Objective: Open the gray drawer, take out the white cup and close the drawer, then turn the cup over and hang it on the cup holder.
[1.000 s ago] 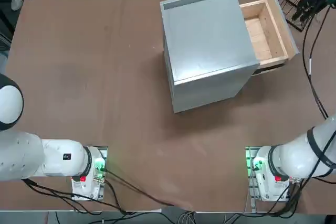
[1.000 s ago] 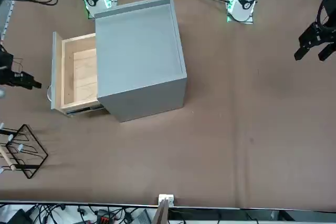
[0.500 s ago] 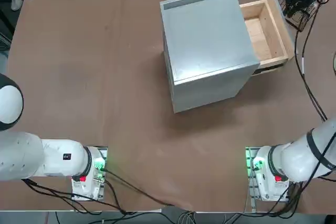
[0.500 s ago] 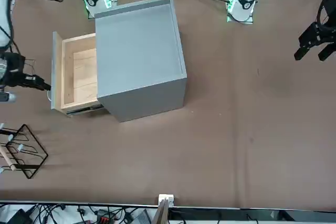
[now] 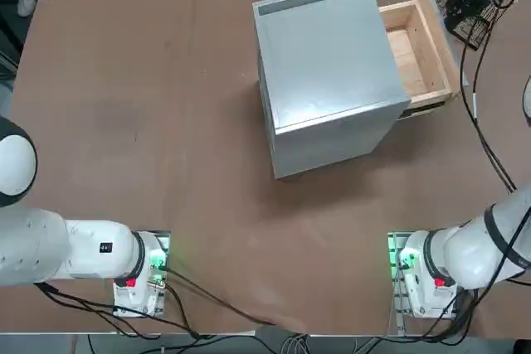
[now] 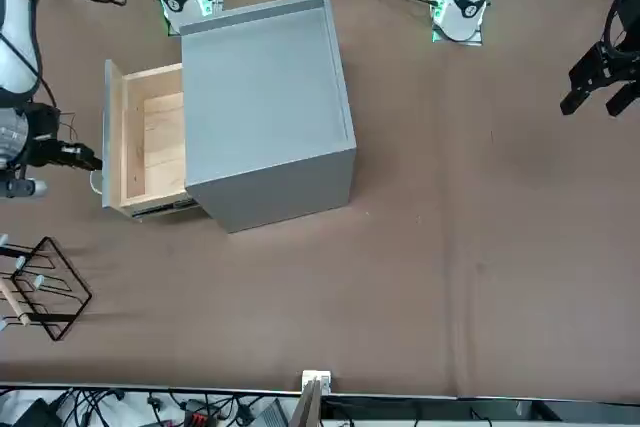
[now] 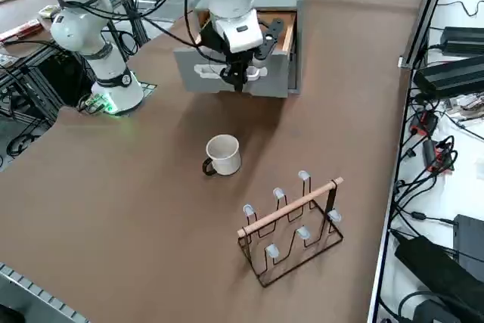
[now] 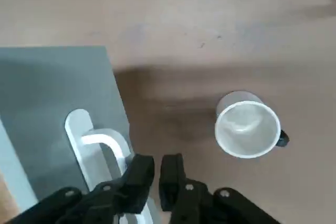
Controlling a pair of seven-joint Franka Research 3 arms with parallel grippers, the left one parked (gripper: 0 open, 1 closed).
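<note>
The gray drawer (image 6: 108,137) stands pulled out of the gray cabinet (image 6: 265,107), and its wooden tray (image 5: 412,47) holds nothing. My right gripper (image 7: 236,75) is against the drawer's front panel (image 7: 272,81), beside the white handle (image 8: 100,142). Its fingers (image 8: 140,170) are shut with only a thin slit and nothing between them. The white cup (image 7: 224,153) stands upright on the table, mouth up and apart from the drawer; the wrist view shows the white cup (image 8: 247,129) from above. The cup holder (image 7: 291,225) stands beyond the cup with bare pegs.
The cabinet fills the far middle of the brown table (image 5: 149,122). Cables and black equipment (image 7: 454,73) lie past the table edge by the cup holder. The right arm's cable (image 5: 489,122) hangs over the table's right side.
My right gripper has come in to the drawer front and its fingers have closed up. The drawer has slid a little way into the cabinet.
</note>
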